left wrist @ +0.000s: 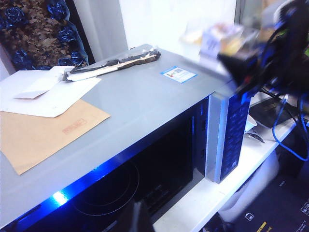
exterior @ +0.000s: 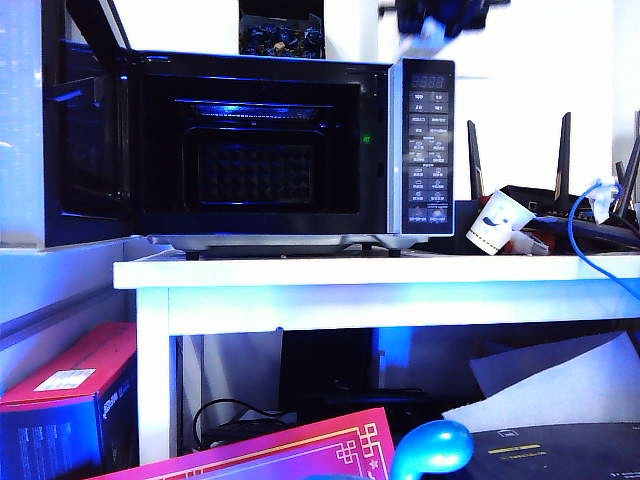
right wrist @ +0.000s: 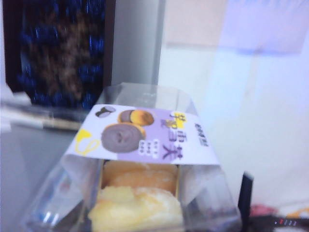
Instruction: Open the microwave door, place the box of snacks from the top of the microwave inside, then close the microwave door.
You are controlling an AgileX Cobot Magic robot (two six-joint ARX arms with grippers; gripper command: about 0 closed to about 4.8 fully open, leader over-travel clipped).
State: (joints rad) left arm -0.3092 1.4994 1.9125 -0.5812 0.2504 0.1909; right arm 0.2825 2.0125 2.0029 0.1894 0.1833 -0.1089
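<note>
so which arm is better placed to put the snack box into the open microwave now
Right. The right gripper above the microwave's top right corner seems to hold the box of snacks already. Only the left gripper's tips are visible; its camera just overlooks the microwave top.

I seem to work in a cluttered office or lab corner: routers (exterior: 560,190) and cables (exterior: 590,235) beside the microwave (exterior: 300,150), boxes (exterior: 60,400) stacked under the white table (exterior: 300,275).

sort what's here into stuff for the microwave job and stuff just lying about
For the job:
- microwave
- its door, swung open
- snack box, in the right tool above the microwave's right end

Lying about:
- paper cup
- brown envelope
- white papers
- blue cable
- red box
</note>
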